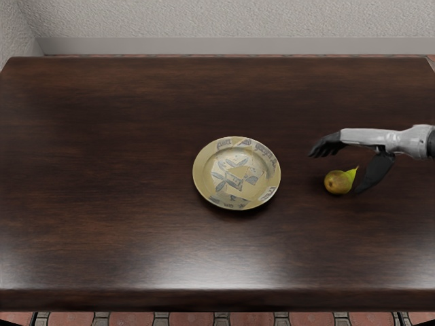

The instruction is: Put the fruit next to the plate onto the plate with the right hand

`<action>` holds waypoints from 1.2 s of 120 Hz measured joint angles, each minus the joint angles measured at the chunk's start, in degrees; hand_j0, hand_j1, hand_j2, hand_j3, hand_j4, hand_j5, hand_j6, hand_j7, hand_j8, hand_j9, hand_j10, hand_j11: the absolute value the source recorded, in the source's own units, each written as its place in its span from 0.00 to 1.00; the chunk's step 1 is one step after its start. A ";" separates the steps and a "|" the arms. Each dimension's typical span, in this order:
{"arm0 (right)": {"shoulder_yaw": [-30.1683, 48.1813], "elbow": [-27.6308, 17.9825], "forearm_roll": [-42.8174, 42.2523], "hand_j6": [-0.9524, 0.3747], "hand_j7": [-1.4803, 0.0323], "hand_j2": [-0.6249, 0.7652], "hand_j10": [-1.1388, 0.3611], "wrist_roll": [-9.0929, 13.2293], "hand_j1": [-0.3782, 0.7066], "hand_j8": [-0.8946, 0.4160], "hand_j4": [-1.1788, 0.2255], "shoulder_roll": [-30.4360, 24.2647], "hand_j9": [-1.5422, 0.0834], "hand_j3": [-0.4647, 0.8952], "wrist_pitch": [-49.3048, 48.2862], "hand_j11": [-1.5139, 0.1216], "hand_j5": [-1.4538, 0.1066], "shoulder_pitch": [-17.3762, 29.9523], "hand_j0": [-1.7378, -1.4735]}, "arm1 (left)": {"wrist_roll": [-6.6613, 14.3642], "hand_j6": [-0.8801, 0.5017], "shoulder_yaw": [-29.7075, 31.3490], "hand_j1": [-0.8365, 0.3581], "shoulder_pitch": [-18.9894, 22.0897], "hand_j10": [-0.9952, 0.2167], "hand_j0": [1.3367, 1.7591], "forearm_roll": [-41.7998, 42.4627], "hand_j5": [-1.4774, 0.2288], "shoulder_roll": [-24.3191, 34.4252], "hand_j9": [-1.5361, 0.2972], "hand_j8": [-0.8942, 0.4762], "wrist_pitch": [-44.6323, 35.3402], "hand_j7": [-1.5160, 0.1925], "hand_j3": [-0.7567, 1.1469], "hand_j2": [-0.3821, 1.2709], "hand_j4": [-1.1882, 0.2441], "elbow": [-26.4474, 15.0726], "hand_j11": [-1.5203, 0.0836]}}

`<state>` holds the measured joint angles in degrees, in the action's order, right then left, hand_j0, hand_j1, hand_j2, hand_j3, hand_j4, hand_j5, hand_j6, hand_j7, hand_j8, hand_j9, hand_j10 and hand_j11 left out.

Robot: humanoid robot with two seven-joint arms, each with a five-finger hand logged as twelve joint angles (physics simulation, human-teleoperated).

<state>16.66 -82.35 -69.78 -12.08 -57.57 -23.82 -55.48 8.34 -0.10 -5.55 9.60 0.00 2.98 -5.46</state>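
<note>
Pear (338, 181): small, yellow-green, lying on its side on the table (102, 224), right of the plate (201, 170) and apart from it, pointed end to the right. Judged light, firm and smooth-skinned, apt to roll; best taken across the round belly. Right hand (359, 139): just over the pear on its far side, fingers spread, thumb hanging beside the pointed end, holding nothing

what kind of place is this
Probably a simulated indoor tabletop setup: a dark wooden table against a textured wall, brick-like floor below, with a plate and a pear on it.
</note>
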 joint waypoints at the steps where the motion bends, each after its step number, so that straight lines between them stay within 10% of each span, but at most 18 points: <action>1: -0.07 0.03 -0.07 0.48 0.71 0.41 0.55 0.00 0.37 0.44 0.61 0.01 0.70 0.34 0.24 0.68 0.67 0.08 0.30 | 0.00 0.62 0.00 0.97 0.01 0.80 0.76 0.00 0.85 0.00 0.82 0.64 -0.01 0.87 0.40 0.23 0.81 0.00 0.93; 144: -3.31 9.19 -2.67 0.41 0.64 0.40 0.49 0.21 0.46 0.38 0.55 6.89 0.63 0.34 7.33 0.61 0.60 4.22 0.30 | 0.00 0.62 0.00 0.97 0.00 0.80 0.76 0.01 0.85 0.00 0.82 0.64 -0.01 0.87 0.40 0.23 0.81 -0.02 0.93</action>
<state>13.36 -73.16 -72.45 -11.86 -50.68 -16.49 -51.26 8.34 -0.10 -5.55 9.60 0.00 2.97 -5.48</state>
